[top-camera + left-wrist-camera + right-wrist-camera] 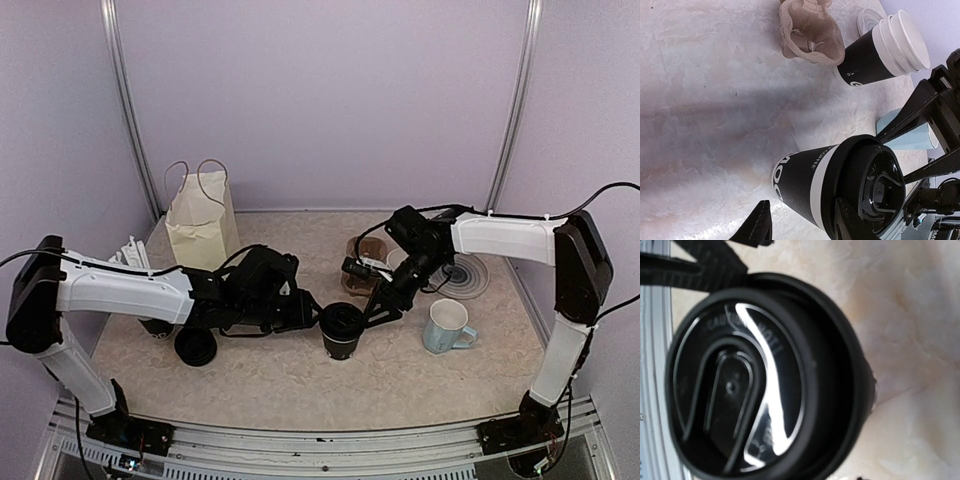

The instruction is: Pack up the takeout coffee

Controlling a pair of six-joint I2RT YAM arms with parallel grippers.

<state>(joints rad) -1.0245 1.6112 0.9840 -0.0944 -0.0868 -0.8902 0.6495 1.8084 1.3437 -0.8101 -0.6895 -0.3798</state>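
The left end effector (312,318) is, in the top external view, stretched from the left side to the takeout cup (340,350). This cup stands upright near the middle of the surface (280,385) with its black lid (342,322) on top. The right end effector (378,312) is at the same cup from the right, so the cup is between the two. We also see a paper bag (202,225) standing at the back left, a light-blue mug (447,327) to the right of the cup, and a brown pulp carrier (362,258) behind it. In the left wrist view the left fingers (760,225) stand partly apart. One is just beside the wall of the cup and the other lies in front of the lid rim, but we cannot tell if they press on the cup. At the right side of this view two thin fingers of the right end effector meet the rim of the lid, one on each side and about half open; we cannot tell if they grip it. A stack of black cups (875,55) with white rims stands further away, near the carrier. In the right wrist view the lid fills nearly the whole picture, sitting on the cup, with raised letters on its top; the right fingers themselves are not clear here.
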